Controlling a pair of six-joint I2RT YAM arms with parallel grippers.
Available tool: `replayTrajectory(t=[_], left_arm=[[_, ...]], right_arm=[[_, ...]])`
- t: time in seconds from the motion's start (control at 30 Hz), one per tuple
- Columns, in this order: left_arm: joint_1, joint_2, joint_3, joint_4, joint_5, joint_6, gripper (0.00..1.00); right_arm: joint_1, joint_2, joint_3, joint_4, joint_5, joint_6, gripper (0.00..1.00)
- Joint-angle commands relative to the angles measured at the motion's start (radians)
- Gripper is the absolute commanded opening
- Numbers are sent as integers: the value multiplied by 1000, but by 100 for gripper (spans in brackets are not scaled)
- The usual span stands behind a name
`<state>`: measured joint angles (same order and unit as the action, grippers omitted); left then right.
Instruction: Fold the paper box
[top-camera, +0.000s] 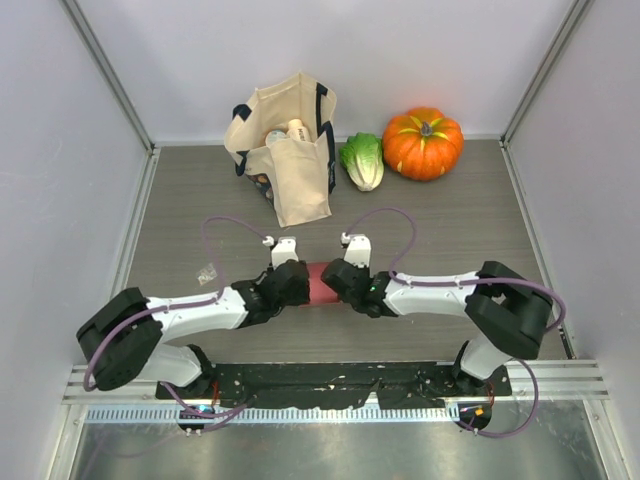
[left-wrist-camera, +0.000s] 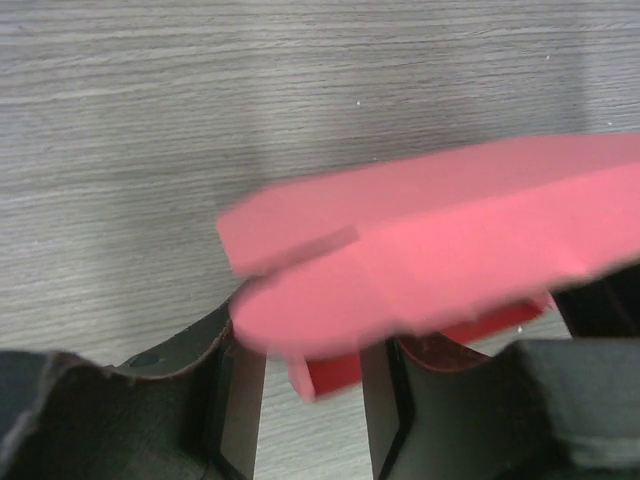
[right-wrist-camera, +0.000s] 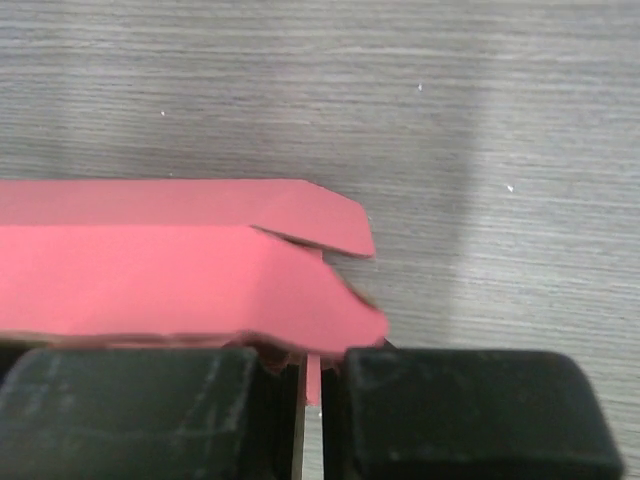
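The pink paper box (top-camera: 321, 285) rests between my two grippers at the middle of the table, on the wood surface. My left gripper (top-camera: 300, 283) is opening at its left end. In the left wrist view the jaws (left-wrist-camera: 312, 350) stand partly apart, with a folded edge of the box (left-wrist-camera: 450, 240) between them. My right gripper (top-camera: 335, 280) grips the right end. In the right wrist view it (right-wrist-camera: 312, 365) is pinched shut on a thin flap of the box (right-wrist-camera: 150, 270). The box's end flaps overlap loosely.
A cream tote bag (top-camera: 290, 150) with items inside stands at the back. Next to it on the right lie a green cabbage (top-camera: 363, 160) and an orange pumpkin (top-camera: 422, 142). A small clear scrap (top-camera: 207, 272) lies at the left. Walls enclose the table.
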<state>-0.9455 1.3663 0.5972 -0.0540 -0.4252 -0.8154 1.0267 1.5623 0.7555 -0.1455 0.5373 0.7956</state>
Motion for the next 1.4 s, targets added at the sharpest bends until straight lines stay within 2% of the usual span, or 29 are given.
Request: replayTrajectory(t=[0.0,0.07,0.23,0.43,0.57,0.6,0.67,0.7,0.73,0.77,0.8,0.87,0.9,0.97,1.0,1.03,1.07,1.1,1.17,1.2,1.3,1.37], left_arm=[[-9,-111,-53,39,-29,-39,44],[-9,-151,-86,28,-41,-63,46],[-6,-311,-120,-102,-127,-116,53],[2,-413,-126,-245,-188,-168,51],[2,-461,-125,-317,-173,-195,56],[2,-472,-123,-332,-173,-199,57],[4,-504,-106,-394,-182,-208,62],[4,-515,-99,-420,-187,-223,64],[7,-524,-79,-441,-193,-231,70],[8,-536,-65,-505,-199,-243,74],[16,-538,-50,-539,-198,-264,76],[37,-539,1,-631,-188,-275,80],[48,-539,18,-667,-190,-290,81],[102,-546,61,-768,-184,-333,91],[176,-555,73,-793,-172,-335,98],[226,-559,97,-817,-124,-337,99],[282,-562,105,-849,-91,-334,100],[400,-556,114,-850,-63,-317,100],[517,-523,160,-872,-15,-259,100],[619,-498,180,-870,3,-223,100],[781,-342,295,-850,49,-134,100],[826,-179,349,-850,10,-82,100]], right_arm=[[38,140,76,-170,107,-61,5],[62,218,113,-259,160,-62,1],[95,424,251,-495,296,17,1],[105,490,240,-442,247,-41,1],[105,366,188,-317,170,-85,1],[105,278,179,-306,164,-88,8],[98,196,174,-264,109,-120,16],[90,114,170,-253,95,-127,28],[81,81,168,-244,40,-134,32],[69,43,169,-235,32,-137,41],[64,9,160,-229,21,-150,53],[44,-79,156,-215,-17,-165,61],[44,-103,150,-212,-25,-179,68],[41,-191,145,-224,-49,-187,71],[41,-226,131,-229,-59,-188,72],[39,-260,124,-235,-62,-191,72],[41,-331,114,-244,-65,-197,72],[41,-365,104,-252,-63,-206,72],[41,-448,114,-298,-53,-231,72],[41,-471,117,-307,-59,-242,72],[39,-542,128,-333,-69,-277,72],[39,-571,128,-341,-66,-301,72]])
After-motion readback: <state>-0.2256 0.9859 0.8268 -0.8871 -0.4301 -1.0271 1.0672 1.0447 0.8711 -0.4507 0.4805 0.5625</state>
